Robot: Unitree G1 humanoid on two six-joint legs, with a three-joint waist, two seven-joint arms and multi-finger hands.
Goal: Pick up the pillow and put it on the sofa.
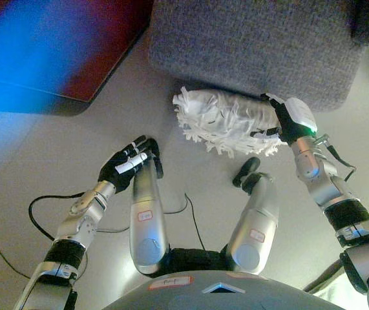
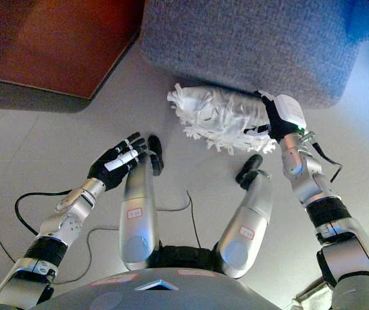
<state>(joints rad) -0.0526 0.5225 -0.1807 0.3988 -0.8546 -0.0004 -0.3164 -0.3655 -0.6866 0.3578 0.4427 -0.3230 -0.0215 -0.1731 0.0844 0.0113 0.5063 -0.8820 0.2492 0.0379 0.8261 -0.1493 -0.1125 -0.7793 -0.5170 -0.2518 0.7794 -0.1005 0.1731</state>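
Observation:
A white shaggy pillow [image 1: 226,121] lies on the pale floor, right against the front of the grey sofa [image 1: 255,45]. My right hand [image 1: 287,123] is at the pillow's right end, its fingers spread open against the fringe and in plain view. My left hand [image 1: 127,165] hovers over the floor to the left of the pillow, a good gap away, with straight fingers holding nothing. In the right eye view the pillow [image 2: 220,118] and right hand [image 2: 276,119] stand the same way.
A dark reddish-brown wooden piece of furniture [image 2: 55,45] fills the upper left, beside the sofa. A strip of bare floor runs between it and the sofa.

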